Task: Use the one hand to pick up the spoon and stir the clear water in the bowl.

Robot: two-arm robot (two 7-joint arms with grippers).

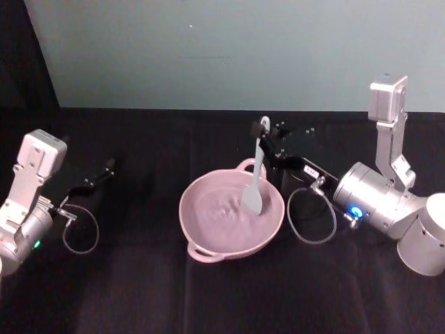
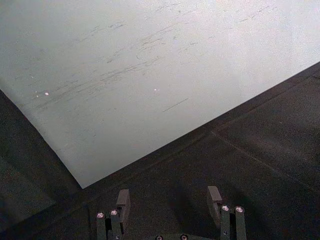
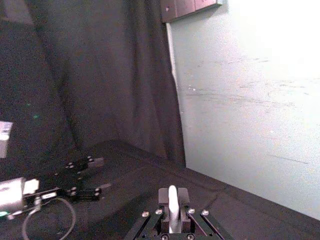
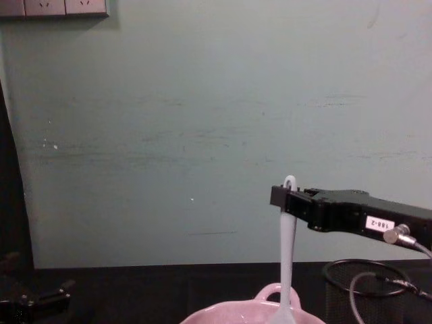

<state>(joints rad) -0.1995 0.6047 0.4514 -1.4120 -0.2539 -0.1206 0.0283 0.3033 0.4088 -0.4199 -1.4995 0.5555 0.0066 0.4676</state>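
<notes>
Black-covered table [image 1: 139, 292], near edge bare. At centre stands the bowl [image 1: 208, 243], pale pink and glossy, with one loop handle on its near rim and another on its far rim. It holds clear water, and the surface looks rippled. The spoon [image 1: 257, 177] stands almost upright over the right half of the bowl, its flat rounded head down in the water and its handle rising behind the far rim. The right gripper [image 1: 268, 131] reaches in from the right, level with the handle's top. Its fingers are clamped on the handle just below the small hole, and the right wrist view confirms the white handle pinched between the two fingers. The chest view shows the same hold from the side, the spoon hanging straight down into the bowl. A black wire-mesh cup [image 1: 297, 186] stands just right of the bowl, under the right gripper's body. The left gripper [image 1: 104, 170] is parked well left of the bowl, fingers apart and holding nothing. Beyond the table is a pale green wall [image 1: 208, 56].
</notes>
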